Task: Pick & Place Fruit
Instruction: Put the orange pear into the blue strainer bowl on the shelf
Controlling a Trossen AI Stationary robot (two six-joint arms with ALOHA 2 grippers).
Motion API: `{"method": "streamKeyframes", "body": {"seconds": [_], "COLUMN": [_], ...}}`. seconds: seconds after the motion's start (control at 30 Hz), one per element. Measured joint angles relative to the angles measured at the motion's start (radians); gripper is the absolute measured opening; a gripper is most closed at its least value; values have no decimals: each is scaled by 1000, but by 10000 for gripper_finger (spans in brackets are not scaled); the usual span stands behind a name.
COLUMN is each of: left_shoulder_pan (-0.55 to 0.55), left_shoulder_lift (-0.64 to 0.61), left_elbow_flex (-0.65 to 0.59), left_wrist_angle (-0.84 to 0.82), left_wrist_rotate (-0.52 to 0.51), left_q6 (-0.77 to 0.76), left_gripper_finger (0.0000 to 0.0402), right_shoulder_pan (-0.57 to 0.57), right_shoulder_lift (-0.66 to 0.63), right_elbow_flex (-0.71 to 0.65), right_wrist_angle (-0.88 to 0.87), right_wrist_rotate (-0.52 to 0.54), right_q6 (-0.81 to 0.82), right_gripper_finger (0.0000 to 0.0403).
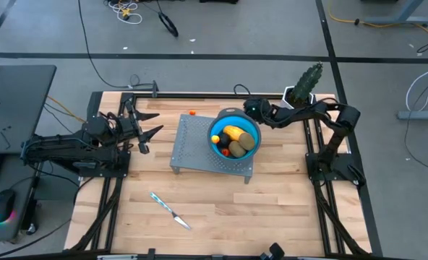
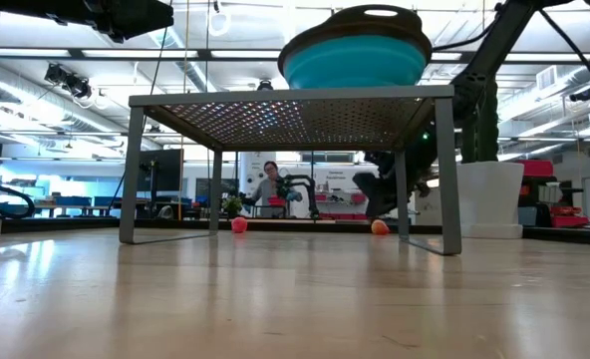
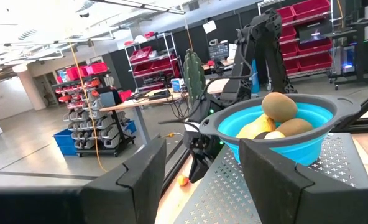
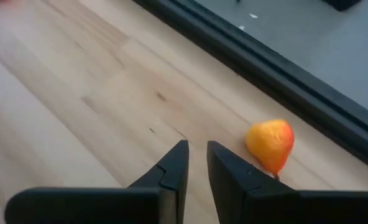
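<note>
A round blue bowl [image 1: 221,128] stands on a perforated metal stand [image 1: 196,148]. It holds a yellow-orange oval [image 1: 236,133], olive-brown ovals [image 1: 244,144], a dark round fruit [image 1: 225,152] and a small red piece. My right gripper [image 4: 196,152] is low over the table behind the stand, open by a narrow gap with nothing between its fingers. A small orange piece [image 4: 271,144] lies on the wood just beside the gripper, outside the fingers. A second small piece [image 1: 192,113] lies near the far edge. My left gripper [image 1: 147,131] waits open, left of the stand.
A slim knife [image 1: 169,209] with a light blue handle lies on the near part of the table. A potted cactus [image 1: 304,88] stands at the far right corner. A dark frame rail [image 4: 277,68] runs along the far edge close to the right gripper.
</note>
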Motion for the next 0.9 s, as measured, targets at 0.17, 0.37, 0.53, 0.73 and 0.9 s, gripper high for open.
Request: {"method": "streamKeyframes", "body": {"seconds": [0.17, 0.37, 0.53, 0.73, 0.9], "left_shoulder_pan": [0, 0, 0, 0, 0], "left_shoulder_lift": [0, 0, 0, 0, 0], "left_elbow_flex": [0, 0, 0, 0, 0], "left_wrist_angle": [-1, -1, -1, -1, 0], "left_wrist_rotate": [0, 0, 0, 0, 0], "left_q6": [-1, -13, -13, -12, -19], "left_gripper_finger": [210, 210, 210, 210, 210], "right_shoulder_pan": [-18, -39, -40, -33, -60], "right_shoulder_lift": [-43, -44, -44, -43, -43], "right_elbow_flex": [0, 0, 0, 0, 0], "right_wrist_angle": [-1, 1, 11, -7, -27], "right_wrist_rotate": [-39, 14, 6, -3, 38], "right_q6": [0, 15, 24, 126, 155], "right_gripper_finger": [109, 184, 208, 208, 208]}}
